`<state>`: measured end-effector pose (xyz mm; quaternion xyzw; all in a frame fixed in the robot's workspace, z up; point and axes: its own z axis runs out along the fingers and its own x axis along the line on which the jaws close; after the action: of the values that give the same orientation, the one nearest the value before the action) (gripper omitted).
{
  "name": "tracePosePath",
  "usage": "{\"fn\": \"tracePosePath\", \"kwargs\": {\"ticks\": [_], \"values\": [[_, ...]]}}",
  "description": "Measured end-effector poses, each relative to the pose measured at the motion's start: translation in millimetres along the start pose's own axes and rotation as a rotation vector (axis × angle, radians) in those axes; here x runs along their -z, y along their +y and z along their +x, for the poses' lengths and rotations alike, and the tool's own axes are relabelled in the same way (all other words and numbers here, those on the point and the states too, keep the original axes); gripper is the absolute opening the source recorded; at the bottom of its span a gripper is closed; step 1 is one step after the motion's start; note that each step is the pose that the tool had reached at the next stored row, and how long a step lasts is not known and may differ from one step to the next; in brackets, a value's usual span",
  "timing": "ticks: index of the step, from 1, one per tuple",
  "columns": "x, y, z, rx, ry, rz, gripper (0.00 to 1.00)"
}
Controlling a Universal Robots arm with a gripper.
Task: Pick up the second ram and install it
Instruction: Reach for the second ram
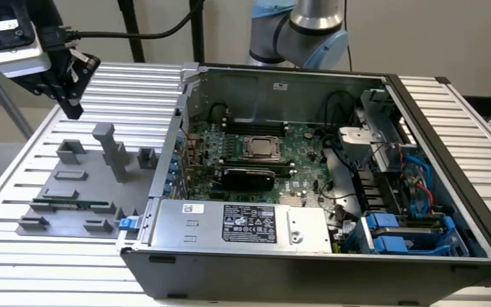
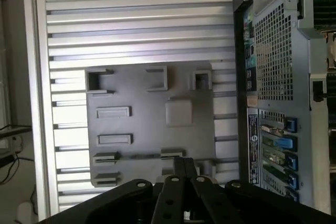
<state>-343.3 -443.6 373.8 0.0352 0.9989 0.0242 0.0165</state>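
Second ram [image 1: 71,205] [image 2: 139,156]: lies flat on edge in the grey holder plate [image 1: 87,188] [image 2: 142,129], below the tool and a little ahead of it, not touching it. Each end is caught in a slotted holder block [image 1: 34,223], presumably so the stick stands at a fixed, repeatable pose with its long top edge free to be pinched.

Tool [image 1: 71,110] [image 2: 184,169]: hangs well above the ribbed worktop [image 1: 126,83] [image 2: 131,24], pointing down at the plate. Released or clenched: clenched. It carries no stick, since the ram sits in its blocks. Judgement: pick-up not yet made, tool staged over the holder so the wrist camera takes in the whole plate.

Other blocks on the plate, including a tall post [image 1: 109,150], stand under and beside the tool, apart from the ram.

Computer case [image 1: 280,83] [image 2: 273,77]: lies open-side up just beside the plate, off to the tool's side. Laid this way, the motherboard [image 1: 301,185] faces upward, so a straight downward push can seat a stick. Long dark slots [image 1: 250,126] beyond the processor socket [image 1: 261,148] look like the memory positions. Whether one is filled, I cannot tell.
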Motion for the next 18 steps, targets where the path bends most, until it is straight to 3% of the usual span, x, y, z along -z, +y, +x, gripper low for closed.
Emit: {"fn": "tracePosePath", "kwargs": {"ticks": [10,14,18], "values": [[-13.2,-6.1,42.9,0.0,0.0,0.0003,0.0],[-16.2,-6.9,49.9,0.004,0.0019,0.0019,0.0],[-17.9,-7.1,51.1,0.009,0.005,0.0091,0.0]]}}
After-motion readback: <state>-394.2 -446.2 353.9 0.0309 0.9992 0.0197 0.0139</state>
